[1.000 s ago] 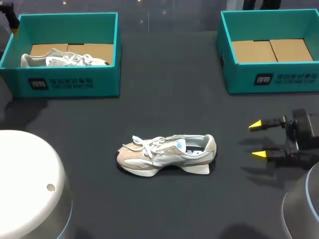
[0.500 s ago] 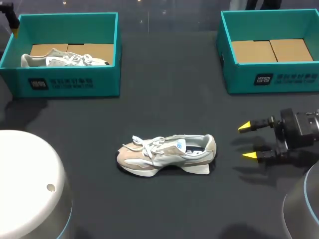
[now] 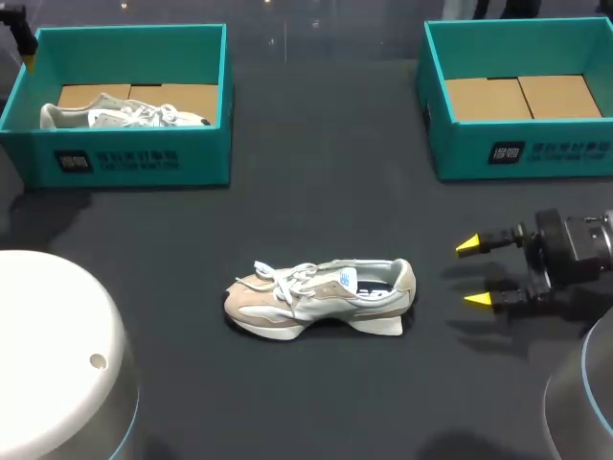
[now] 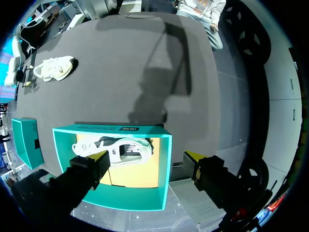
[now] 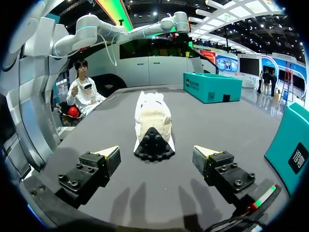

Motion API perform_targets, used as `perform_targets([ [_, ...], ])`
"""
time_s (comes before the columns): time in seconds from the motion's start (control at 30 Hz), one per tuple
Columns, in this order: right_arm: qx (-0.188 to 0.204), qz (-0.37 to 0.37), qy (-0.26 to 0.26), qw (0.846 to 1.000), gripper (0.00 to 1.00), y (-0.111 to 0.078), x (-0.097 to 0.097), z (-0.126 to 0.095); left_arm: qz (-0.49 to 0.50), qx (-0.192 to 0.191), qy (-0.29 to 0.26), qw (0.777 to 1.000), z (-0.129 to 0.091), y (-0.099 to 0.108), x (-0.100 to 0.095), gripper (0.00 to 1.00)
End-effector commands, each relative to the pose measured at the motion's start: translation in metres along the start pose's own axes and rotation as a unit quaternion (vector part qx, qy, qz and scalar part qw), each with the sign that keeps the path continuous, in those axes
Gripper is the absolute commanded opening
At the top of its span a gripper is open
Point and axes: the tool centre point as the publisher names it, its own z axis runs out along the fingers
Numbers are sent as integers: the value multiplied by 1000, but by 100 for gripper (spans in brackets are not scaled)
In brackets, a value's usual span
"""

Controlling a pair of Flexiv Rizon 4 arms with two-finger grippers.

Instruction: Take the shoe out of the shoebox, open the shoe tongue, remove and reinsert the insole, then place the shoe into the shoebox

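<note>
The right hand (image 3: 472, 273), fingers apart, has slid nearer the shoe (image 3: 321, 295), which stays put on the table (image 3: 316, 192), heel toward it. The left hand (image 4: 147, 156) hangs spread over the left shoebox (image 4: 165, 174).

Beige-and-white shoe (image 3: 321, 295) upright on its sole at mid-table, toe left, heel right. Far left: teal shoebox (image 3: 134, 158) with a pale second shoe (image 3: 124, 117) on its cardboard floor. Far right: matching shoebox (image 3: 522, 149), open-topped, cardboard floor showing.

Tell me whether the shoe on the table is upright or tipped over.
Upright: the shoe rests on its sole on the table, laces and opening facing up.
</note>
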Motion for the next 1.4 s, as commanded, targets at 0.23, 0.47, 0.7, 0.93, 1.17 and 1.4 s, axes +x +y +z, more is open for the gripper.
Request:
perform_targets([
  [0.23, 1, -6, -2, 1000, 100, -3, -1, 27, 0, -1, 1, 1000, -1, -1, 0, 100],
  [0.47, -4, -5, 10, 1000, 100, -5, -3, 40, 0, -1, 1, 1000, -1, -1, 0, 100],
  [0.7, -5, -1, 20, 1000, 100, -7, -3, 58, 0, -1, 1, 1000, -1, -1, 0, 100],
  [0.93, -10, -4, 27, 1000, 100, -4, 0, 70, 0, -1, 1, 1000, -1, -1, 0, 100],
  [1.17, -12, -5, 27, 1000, 100, -3, 5, 78, 0, -1, 1, 1000, -1, -1, 0, 100],
  [1.4, -15, -5, 20, 1000, 100, -2, 9, 86, 0, -1, 1, 1000, -1, -1, 0, 100],
])
